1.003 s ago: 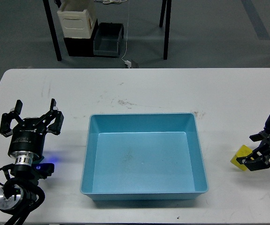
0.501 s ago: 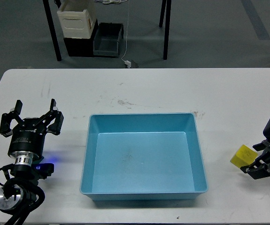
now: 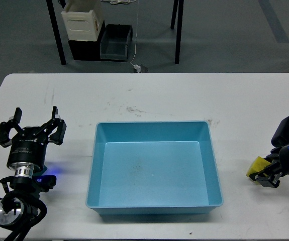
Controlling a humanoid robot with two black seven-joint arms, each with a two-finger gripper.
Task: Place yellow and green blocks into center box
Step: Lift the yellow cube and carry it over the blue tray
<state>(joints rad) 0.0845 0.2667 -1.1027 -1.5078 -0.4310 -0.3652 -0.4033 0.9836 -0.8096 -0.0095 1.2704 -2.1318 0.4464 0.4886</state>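
A yellow block (image 3: 257,164) lies on the white table (image 3: 159,98) at the right, well right of the blue box (image 3: 154,168). My right gripper (image 3: 266,173) is right at the block, its dark fingers against the block's right and lower sides; I cannot tell whether they are closed on it. My left gripper (image 3: 30,128) is open and empty, upright over the table's left side, left of the box. The box is empty. A green block is partly in view behind my left gripper.
Beyond the table's far edge stand black table legs (image 3: 59,40), a cream bin (image 3: 81,20) and a dark crate (image 3: 116,42) on the floor. A white cable (image 3: 136,64) hangs down there.
My right gripper has shifted left and up against the yellow block, now covering part of its lower right side. The block has stayed about where it was. The left arm barely moved.
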